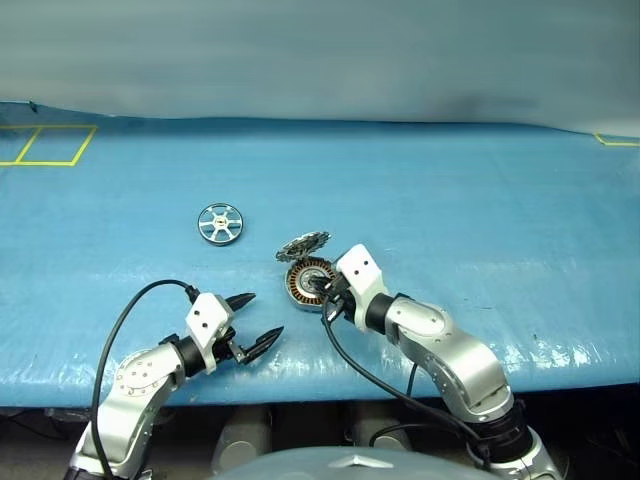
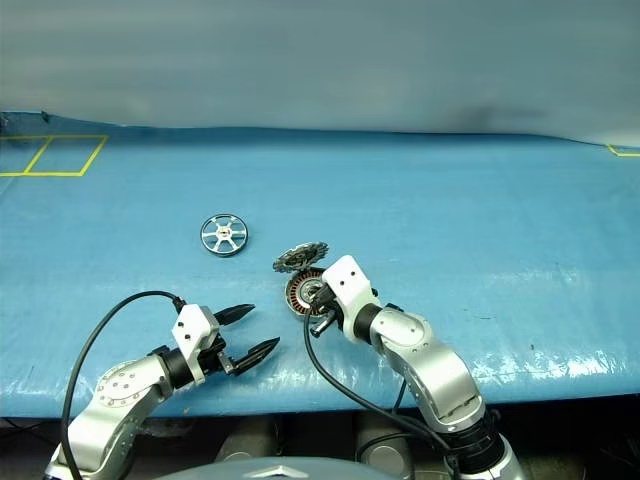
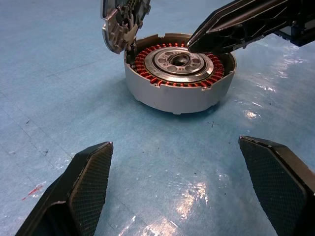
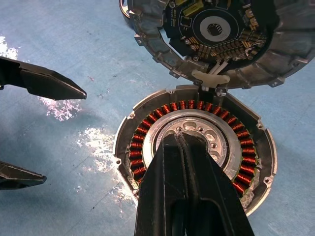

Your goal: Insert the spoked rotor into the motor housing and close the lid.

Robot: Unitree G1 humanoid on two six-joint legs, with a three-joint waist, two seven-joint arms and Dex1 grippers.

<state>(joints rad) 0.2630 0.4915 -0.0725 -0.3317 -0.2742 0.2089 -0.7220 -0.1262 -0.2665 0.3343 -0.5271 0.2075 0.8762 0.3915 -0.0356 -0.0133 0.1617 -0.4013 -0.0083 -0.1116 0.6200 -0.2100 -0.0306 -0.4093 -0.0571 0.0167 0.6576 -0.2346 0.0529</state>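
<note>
While the lid (image 4: 216, 39) stands hinged open and the motor housing (image 3: 179, 78) lies empty under the closed, empty right gripper (image 4: 184, 147), the spoked rotor (image 1: 220, 222) rests well apart on the blue mat (image 1: 480, 200), uninserted, and the left gripper (image 1: 250, 322) waits wide open.

Each arm is built of rounded silver-grey metal segments joined by black rings, ending in a white box-shaped wrist block with small dark screw holes on its face. The left gripper (image 1: 248, 321) and the right gripper (image 4: 185, 147) each carry two black fingers (image 3: 89, 179) that taper to a point, their inner pads showing a fine cross-hatched grip texture. A black cable (image 1: 118, 325) arcs in a loop from the left wrist block back to the forearm, and a second black cable (image 1: 350, 365) hangs beneath the right forearm.
</note>
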